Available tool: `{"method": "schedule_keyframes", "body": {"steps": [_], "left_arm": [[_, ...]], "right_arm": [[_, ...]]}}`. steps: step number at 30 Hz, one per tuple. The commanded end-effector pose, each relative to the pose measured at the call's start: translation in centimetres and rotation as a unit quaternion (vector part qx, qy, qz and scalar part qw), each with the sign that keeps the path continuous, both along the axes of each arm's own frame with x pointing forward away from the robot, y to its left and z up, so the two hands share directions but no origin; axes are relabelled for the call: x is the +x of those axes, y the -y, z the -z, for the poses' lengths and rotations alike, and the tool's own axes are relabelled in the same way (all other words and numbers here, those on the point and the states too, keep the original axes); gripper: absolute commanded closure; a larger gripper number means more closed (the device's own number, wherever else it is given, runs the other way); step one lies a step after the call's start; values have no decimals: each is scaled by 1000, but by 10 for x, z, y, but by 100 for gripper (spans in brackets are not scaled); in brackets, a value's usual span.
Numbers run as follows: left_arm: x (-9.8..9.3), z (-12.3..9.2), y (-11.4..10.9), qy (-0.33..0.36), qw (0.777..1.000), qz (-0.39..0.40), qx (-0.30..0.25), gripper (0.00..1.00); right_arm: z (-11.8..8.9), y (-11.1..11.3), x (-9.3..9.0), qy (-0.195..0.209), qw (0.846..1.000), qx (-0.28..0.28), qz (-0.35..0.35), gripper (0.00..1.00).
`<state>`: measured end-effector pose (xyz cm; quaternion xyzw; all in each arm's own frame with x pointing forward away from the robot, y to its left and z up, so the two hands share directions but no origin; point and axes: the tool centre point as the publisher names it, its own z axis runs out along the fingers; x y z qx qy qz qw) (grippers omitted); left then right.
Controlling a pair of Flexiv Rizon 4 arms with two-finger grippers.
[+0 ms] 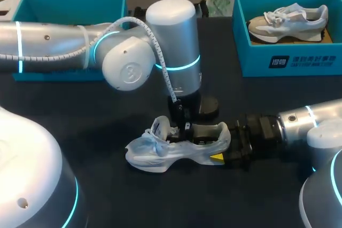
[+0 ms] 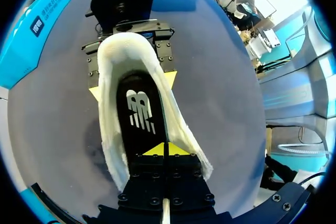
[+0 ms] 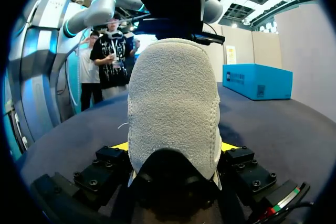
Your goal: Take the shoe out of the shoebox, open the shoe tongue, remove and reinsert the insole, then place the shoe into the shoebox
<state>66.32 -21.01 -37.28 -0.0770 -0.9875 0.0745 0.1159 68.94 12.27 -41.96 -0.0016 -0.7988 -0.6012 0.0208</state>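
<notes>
Robotics lab; robot arms [image 1: 53, 46], teal shoeboxes [image 1: 251, 57] on a dark table [image 1: 160, 201]

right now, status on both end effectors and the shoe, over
Left end effector shut, tips inside shoe over insole. Right end effector shut on shoe heel. Shoe on table, nothing in the way.

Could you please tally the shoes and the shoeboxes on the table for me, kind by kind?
Shoes: 2, the white shoe on the table and the grey-and-white shoe in the right shoebox.
Shoeboxes: 2, both teal, the left shoebox and the right shoebox.
Total: 4.
</notes>
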Motion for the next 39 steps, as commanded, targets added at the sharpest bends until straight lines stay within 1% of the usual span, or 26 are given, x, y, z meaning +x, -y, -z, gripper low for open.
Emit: {"method": "schedule_keyframes", "body": {"steps": [1, 4, 5, 6, 7, 8, 9, 10, 13, 21, 28, 32, 35, 36, 37, 39], "left_arm": [[-5, 12, 3, 4, 1000, -3, -7, 100], [-8, 15, 5, 8, 1000, -4, -9, 100], [-8, 16, 5, 4, 1000, 2, -14, 95], [-9, 16, 5, 7, 1000, 0, -11, 77], [-9, 18, 6, 13, 1000, -4, -7, 71], [-9, 19, 6, 19, 1000, -2, -7, 62], [-9, 20, 7, 21, 1000, -7, -6, 56], [-8, 20, 7, 23, 1000, -5, -7, 55], [-7, 22, 8, 38, 999, -7, 2, 58], [-6, 35, 13, 70, 997, -18, 19, 58], [4, 43, 14, 113, 992, -31, 33, 58], [10, 52, 13, 149, 987, -42, 48, 58], [16, 61, 13, 182, 979, -55, 69, 58], [19, 63, 14, 190, 977, -61, 72, 60], [21, 65, 14, 191, 977, -63, 72, 69], [26, 66, 14, 198, 975, -70, 78, 81]], "right_arm": [[1, 0, 1, 0, 1000, -1, 0, 100], [1, 0, 1, 0, 1000, -1, 0, 100], [1, 0, 1, 0, 1000, -1, 0, 100], [1, 0, 1, 0, 1000, -1, 0, 100], [1, 0, 1, 0, 1000, -1, 0, 100], [1, 0, 1, 0, 1000, -1, 0, 100], [1, 0, 1, 0, 1000, -1, 0, 100], [1, 0, 1, 0, 1000, -1, 0, 100], [1, 0, 1, 0, 1000, -1, 0, 100], [1, 0, 1, 0, 1000, -1, 0, 100], [1, 0, 1, 0, 1000, -1, 0, 100], [1, 0, 1, 0, 1000, -1, 0, 100], [1, 0, 1, 0, 1000, -1, 0, 100], [1, 0, 1, 0, 1000, -1, 0, 100], [1, 0, 1, 0, 1000, -1, 0, 100], [1, 0, 1, 0, 1000, -1, 0, 100]]}}
